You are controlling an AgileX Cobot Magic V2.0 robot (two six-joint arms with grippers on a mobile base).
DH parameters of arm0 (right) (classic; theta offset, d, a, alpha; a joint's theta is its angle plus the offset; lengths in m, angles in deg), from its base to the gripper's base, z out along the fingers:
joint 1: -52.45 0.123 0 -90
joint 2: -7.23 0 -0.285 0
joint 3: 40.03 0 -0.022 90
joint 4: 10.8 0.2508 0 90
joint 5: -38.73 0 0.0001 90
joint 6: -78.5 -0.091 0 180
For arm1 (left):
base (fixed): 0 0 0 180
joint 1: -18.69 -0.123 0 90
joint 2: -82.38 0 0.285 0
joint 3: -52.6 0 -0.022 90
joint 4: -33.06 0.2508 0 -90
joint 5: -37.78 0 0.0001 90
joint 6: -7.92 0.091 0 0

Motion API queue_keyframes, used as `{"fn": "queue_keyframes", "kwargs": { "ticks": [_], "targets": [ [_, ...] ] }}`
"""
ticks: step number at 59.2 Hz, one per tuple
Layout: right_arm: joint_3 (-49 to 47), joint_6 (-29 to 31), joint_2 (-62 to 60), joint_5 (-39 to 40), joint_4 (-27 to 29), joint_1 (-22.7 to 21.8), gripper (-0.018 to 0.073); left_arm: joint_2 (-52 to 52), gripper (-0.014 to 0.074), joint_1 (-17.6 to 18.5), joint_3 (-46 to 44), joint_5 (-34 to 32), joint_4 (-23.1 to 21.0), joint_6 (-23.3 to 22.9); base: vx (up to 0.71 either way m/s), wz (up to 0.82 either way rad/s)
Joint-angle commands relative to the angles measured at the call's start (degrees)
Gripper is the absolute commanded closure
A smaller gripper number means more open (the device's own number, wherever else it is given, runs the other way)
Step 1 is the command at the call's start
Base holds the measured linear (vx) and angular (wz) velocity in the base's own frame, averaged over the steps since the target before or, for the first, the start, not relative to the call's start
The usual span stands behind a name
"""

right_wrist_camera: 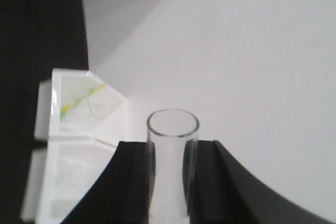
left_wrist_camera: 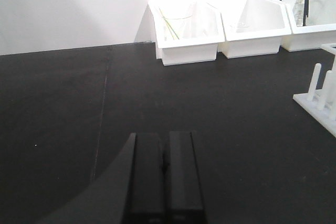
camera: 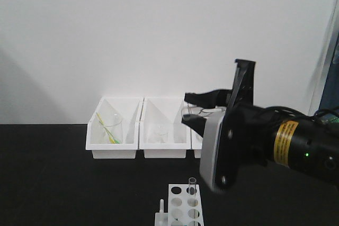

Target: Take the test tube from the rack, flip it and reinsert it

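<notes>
right wrist-mounted view puts the test tube [right_wrist_camera: 168,187] squarely between my right gripper's [right_wrist_camera: 172,150] two black fingers [right_wrist_camera: 134,182], which are clamped against its glass on both sides. its open rim pokes out just past my fingertips; the closed end is hidden below the edge of the view. the white bins [right_wrist_camera: 79,129] appear turned sideways off to one side of this gripper, so i judge my wrist is rolled well over.

from the front-facing view, this gripper hangs in the air in front of the bins, and the rack [camera: 179,205] sits on the black table [left_wrist_camera: 52,129] below it. a second test tube [camera: 192,188] stands upright in one hole.

my left gripper [left_wrist_camera: 167,140] rests low over the table with its fingers pressed together on nothing, the rack's pegs off to its right.

i judge i am at the flip: the tube is out of the rack but not yet back in. next i need to finish turning the wrist until the tube stands vertical the other way up, line it over a free hole beneath me, clear of the standing tube, and lower it straight without squeezing harder.
</notes>
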Motion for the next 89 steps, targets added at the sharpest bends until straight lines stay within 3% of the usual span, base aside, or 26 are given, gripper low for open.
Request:
{"fn": "queue_keyframes", "kwargs": {
  "ticks": [1,5,10,14,22,25,29,39,44,48,53,59,62,79,89],
  "targets": [
    [-1.8,6.2,-1.9,-0.6,-13.5,-0.2,0.0570,-0.5,0.0602,0.0,-0.2,-4.6,-0.3,-0.5,0.00,0.00],
    [-1.8,3.8,-1.9,-0.5,-14.2,-0.2,0.0570,-0.5,0.0602,0.0,-0.2,-4.6,-0.3,-0.5,0.00,0.00],
    [-1.8,-2.3,-2.0,-1.5,-8.5,-0.2,0.0570,-0.5,0.0602,0.0,-0.2,-4.6,-0.3,-0.5,0.00,0.00],
    [-2.2,-11.2,-2.1,-4.9,3.2,-0.2,0.0570,-0.5,0.0602,0.0,-0.2,-4.6,-0.3,-0.5,0.00,0.00],
    [-4.9,-32.3,-2.4,-15.5,37.1,-0.2,0.0570,-0.5,0.0602,0.0,-0.2,-4.6,-0.3,-0.5,0.00,0.00],
    [-6.0,-37.9,-2.3,-21.0,47.0,-0.2,0.0570,-0.5,0.0602,0.0,-0.2,-4.6,-0.3,-0.5,0.00,0.00],
    [-6.6,-40.1,-2.0,-25.8,54.5,-0.2,0.0570,-0.5,0.0602,0.0,-0.2,-4.6,-0.3,-0.5,0.00,0.00],
    [-2.2,-38.2,-1.5,-20.9,55.4,-0.2,0.0570,-0.5,0.0602,0.0,-0.2,-4.6,-0.3,-0.5,0.00,0.00],
    [2.7,-38.1,-1.6,-11.5,55.3,-0.2,0.0570,-0.5,0.0602,0.0,-0.2,-4.6,-0.3,-0.5,0.00,0.00],
    [8.0,-36.4,-1.6,0.4,55.3,-0.2,0.0570,-0.5,0.0602,0.0,-0.2,-4.6,-0.3,-0.5,0.00,0.00],
    [14.9,-28.2,-0.8,17.4,55.4,-0.2,0.0570,-0.5,0.0602,0.0,-0.2,-4.6,-0.3,-0.5,0.00,0.00],
    [19.4,-15.0,2.1,27.6,57.7,-0.2,0.0570,-0.5,0.0602,0.0,-0.2,-4.6,-0.3,-0.5,0.00,0.00],
    [19.8,-12.4,3.9,29.0,58.9,-0.2,0.0570,-0.5,0.0602,0.0,-0.2,-4.6,-0.3,-0.5,0.00,0.00],
    [19.6,-13.7,8.2,34.0,59.3,-0.2,0.0570,-0.5,0.0602,0.0,-0.2,-4.6,-0.3,-0.5,0.00,0.00],
    [19.6,-14.1,8.7,34.3,56.2,-0.2,0.0570,-0.5,0.0602,0.0,-0.2,-4.6,-0.3,-0.5,0.00,0.00]
  ]
}}
